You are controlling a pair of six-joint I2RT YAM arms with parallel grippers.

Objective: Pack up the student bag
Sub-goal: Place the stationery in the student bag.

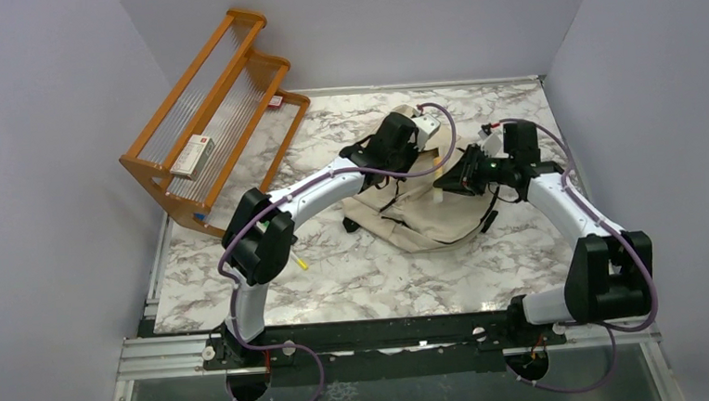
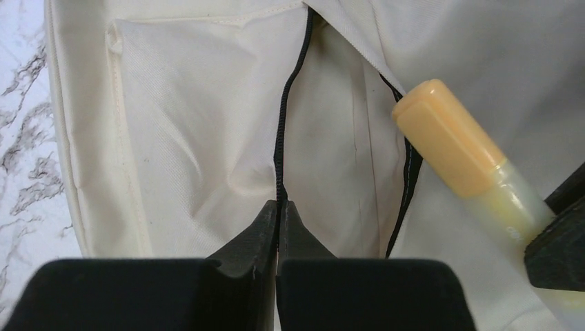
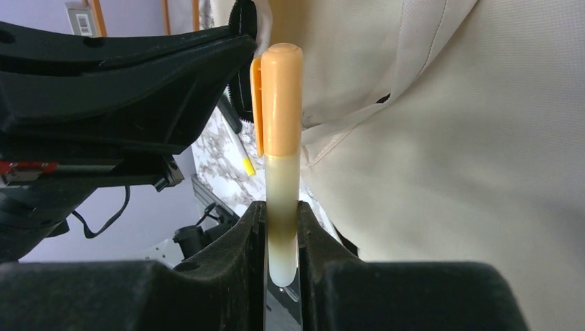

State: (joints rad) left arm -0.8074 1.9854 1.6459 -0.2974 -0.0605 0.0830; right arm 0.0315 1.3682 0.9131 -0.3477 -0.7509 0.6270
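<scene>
Pinching the zipper edge (image 2: 280, 138) of the student bag (image 2: 186, 138) in the left gripper (image 2: 278, 215), squeezing the orange-capped marker (image 3: 281, 138) in the right gripper (image 3: 281, 231), cap aimed at the open gap (image 2: 341, 158) beside.

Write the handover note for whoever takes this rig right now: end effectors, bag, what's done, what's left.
Left end effector: shut on the student bag's zipper edge.
Right end effector: shut on an orange-capped highlighter, whose cap is beside the bag's opening.
Done: both grips made.
Left: highlighter not yet inside; slip it in and release. A small pen lies on the table.
</scene>
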